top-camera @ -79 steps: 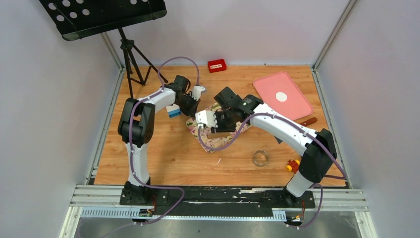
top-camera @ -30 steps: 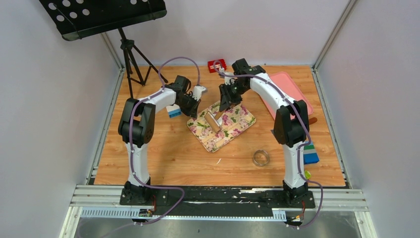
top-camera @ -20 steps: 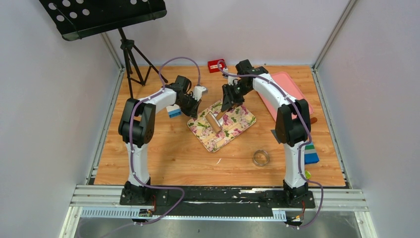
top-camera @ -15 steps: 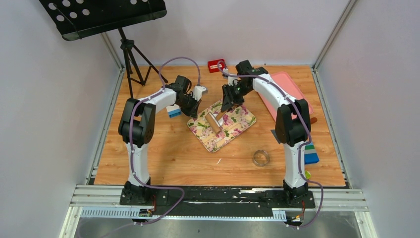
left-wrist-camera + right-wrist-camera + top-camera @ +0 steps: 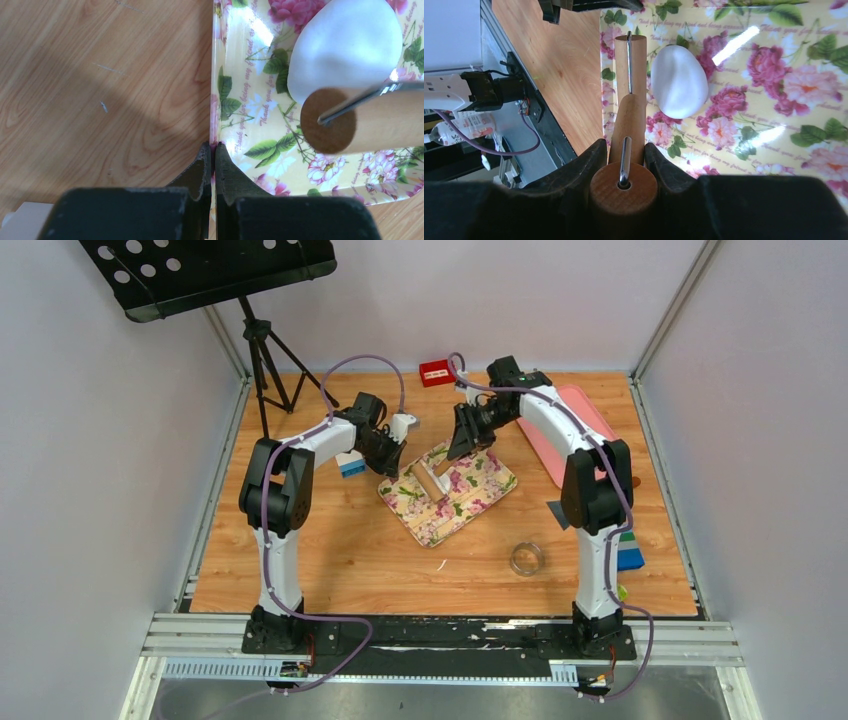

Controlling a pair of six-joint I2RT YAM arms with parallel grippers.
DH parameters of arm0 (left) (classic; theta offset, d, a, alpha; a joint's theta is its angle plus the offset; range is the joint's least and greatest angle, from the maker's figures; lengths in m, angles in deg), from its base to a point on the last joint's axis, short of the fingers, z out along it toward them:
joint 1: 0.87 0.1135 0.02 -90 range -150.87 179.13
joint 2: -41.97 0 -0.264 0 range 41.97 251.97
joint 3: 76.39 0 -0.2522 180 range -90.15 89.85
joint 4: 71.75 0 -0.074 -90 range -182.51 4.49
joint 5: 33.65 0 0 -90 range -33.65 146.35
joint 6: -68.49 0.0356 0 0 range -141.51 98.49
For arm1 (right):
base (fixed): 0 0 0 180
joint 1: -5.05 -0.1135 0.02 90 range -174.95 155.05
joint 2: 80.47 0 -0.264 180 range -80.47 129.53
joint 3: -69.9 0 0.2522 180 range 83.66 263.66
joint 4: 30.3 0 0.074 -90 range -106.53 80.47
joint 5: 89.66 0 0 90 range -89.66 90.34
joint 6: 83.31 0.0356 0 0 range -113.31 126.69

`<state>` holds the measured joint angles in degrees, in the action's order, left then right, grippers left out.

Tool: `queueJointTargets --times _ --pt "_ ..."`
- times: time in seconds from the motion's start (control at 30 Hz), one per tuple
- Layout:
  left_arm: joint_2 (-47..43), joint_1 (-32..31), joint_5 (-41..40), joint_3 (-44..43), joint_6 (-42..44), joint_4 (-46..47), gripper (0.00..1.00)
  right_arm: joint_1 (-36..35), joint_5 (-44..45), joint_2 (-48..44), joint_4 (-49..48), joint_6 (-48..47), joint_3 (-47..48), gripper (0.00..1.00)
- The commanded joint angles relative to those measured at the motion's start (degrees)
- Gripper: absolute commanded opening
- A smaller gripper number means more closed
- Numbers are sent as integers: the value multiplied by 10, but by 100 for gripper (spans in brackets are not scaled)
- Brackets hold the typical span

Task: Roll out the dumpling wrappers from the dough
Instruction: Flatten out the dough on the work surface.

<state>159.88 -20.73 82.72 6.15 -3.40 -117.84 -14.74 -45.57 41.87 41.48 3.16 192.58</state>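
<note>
**Dough not yet flattened, rolling all to come**

The dough (image 5: 679, 82) sits as a smooth, rounded lump on the floral tray (image 5: 804, 75). The right pincer (image 5: 626, 150) clamps the handle of the rolling pin (image 5: 630, 65), whose roller lies just beside the lump. The left pincer (image 5: 213, 150) is pinched tight on the tray's rim. No wrappers show on the tray. The ring cutter (image 5: 526, 558) lies unused on the counter (image 5: 330, 540), so flattening and cutting remain, I'd judge.

Left wrist view: dough (image 5: 345, 50) cut by top edge; rolling pin (image 5: 370, 127) and flowered tray (image 5: 250, 135) cut by right edge. Right wrist view: pin's near knob blurred. Top view: pink board (image 5: 592, 412) at table (image 5: 330, 550) far right corner partly behind right arm (image 5: 552, 418); blue block (image 5: 628, 555) half hidden by same arm; dough too small to tell.
</note>
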Motion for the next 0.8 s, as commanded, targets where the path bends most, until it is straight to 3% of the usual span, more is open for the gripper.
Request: queueJointTargets --times 0.0,0.77 --pt "8 -4 -12 1 5 2 0 21 -22 -48 -14 2 27 0" --pt "10 -5 -13 -2 5 0 0 32 104 25 -6 -20 -7 0"
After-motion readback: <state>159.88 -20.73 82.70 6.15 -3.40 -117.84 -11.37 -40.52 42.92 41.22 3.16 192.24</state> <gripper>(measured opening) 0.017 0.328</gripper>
